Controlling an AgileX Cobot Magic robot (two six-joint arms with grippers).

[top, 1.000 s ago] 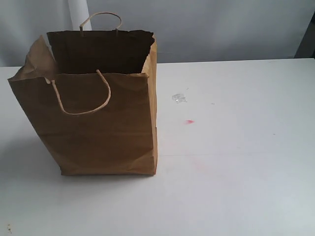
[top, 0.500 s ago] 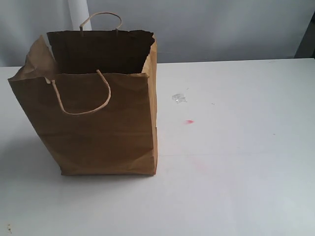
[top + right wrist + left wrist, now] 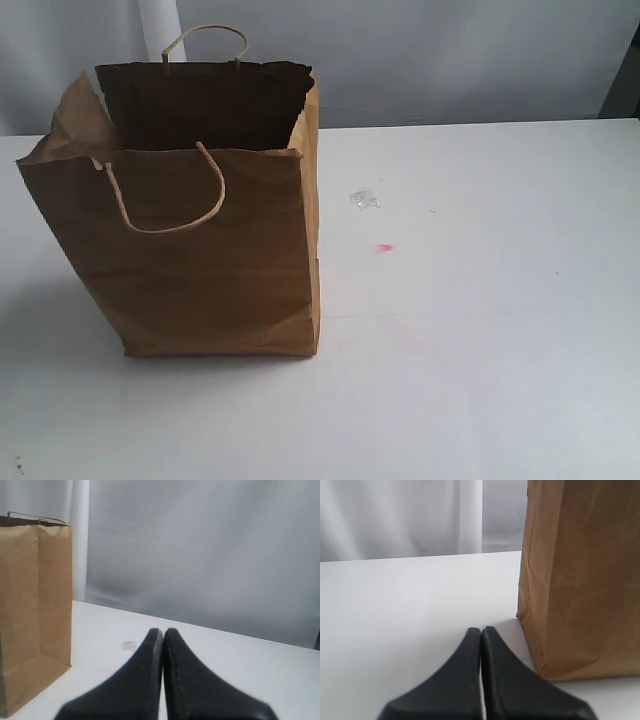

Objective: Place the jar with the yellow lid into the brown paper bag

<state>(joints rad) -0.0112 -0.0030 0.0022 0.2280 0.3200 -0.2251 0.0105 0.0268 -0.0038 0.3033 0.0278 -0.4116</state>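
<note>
You've got the brown paper bag [image 3: 200, 260] at nine o'clock on the table [image 3: 480, 350]. It's matt kraft paper, creased, ragged at the rim, with a twisted paper-cord handle [image 3: 222, 188]. The table looks smooth and matt white. Left gripper [image 3: 481, 631] and right gripper [image 3: 163, 631] are smooth matt black, plastic by the look.

I take this for a robot lab cell: a plain white bench [image 3: 500, 380], closed off along its far edge by a pale grey curtain [image 3: 450, 50], its top marked by a red smudge [image 3: 385, 247] and a clear scrap [image 3: 364, 200] near the middle.
</note>
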